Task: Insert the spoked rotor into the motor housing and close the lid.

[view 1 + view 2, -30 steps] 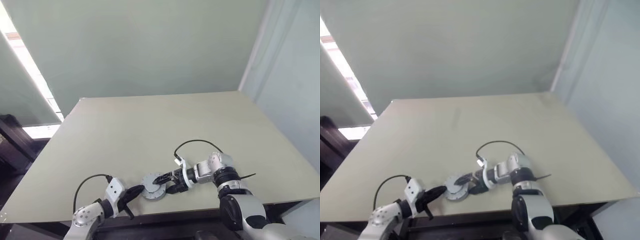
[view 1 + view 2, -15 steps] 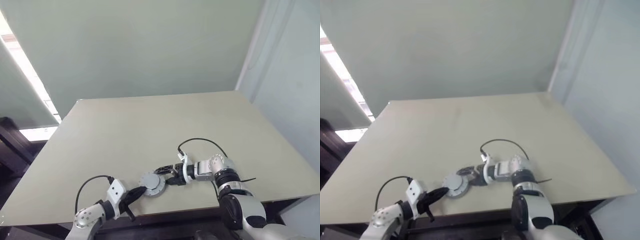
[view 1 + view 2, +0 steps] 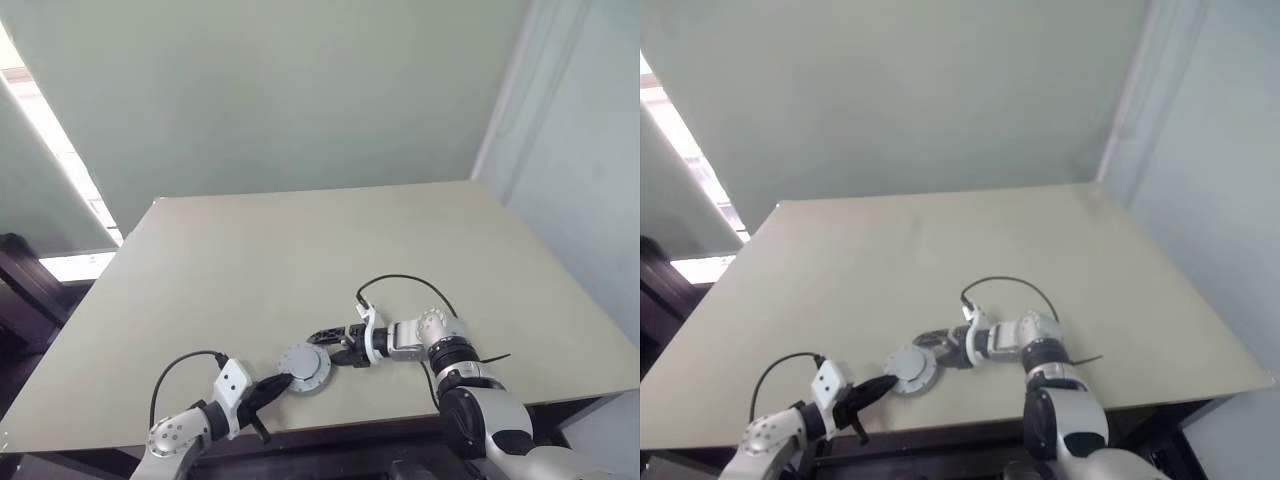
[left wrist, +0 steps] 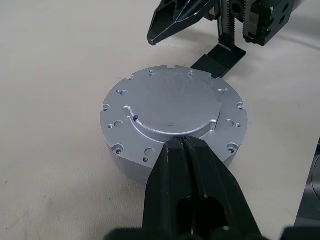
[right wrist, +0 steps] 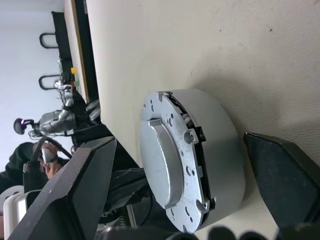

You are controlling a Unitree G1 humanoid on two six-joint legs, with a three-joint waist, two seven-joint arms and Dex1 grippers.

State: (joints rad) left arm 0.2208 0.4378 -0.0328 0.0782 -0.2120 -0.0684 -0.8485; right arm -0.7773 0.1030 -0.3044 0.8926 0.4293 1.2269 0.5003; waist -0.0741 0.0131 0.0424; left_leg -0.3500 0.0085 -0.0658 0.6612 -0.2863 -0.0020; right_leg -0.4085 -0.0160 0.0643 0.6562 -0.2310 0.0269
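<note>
Right claw (image 3: pixel 325 343) drawn back, gaping, lid (image 4: pixel 172 103) flat atop upright motor housing (image 4: pixel 175 125)

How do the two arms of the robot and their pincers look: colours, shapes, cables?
Both arms are silver-grey metal with black joint rings. A black cable loops over each wrist into a small white block. The left pincer and right pincer each have two black, tapered fingers; the right one's rails are toothed.
</note>
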